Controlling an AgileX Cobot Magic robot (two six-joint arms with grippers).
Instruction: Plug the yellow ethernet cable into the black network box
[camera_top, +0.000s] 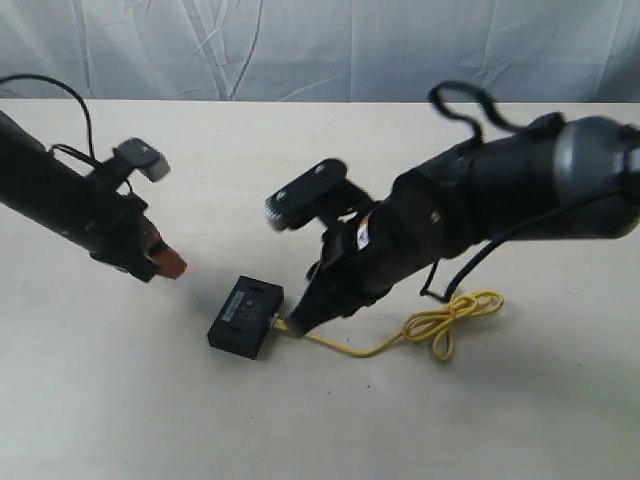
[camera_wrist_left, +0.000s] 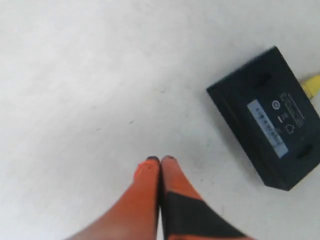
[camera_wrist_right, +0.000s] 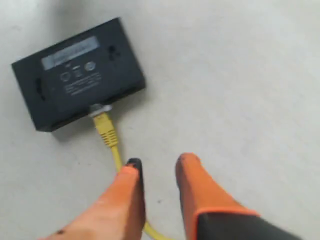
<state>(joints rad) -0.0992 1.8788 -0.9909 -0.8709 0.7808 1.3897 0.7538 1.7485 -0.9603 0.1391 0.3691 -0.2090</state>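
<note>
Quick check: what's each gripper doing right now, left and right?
Left gripper: closed, holding nothing.
Right gripper: open, holding nothing; the yellow ethernet cable runs past one finger, outside the gap.

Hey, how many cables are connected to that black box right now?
1: the yellow ethernet cable, its plug at the port on the side of the black network box facing the right tool. No other cable shows at the box.

Black arms, orange-fingered end effectors
</note>
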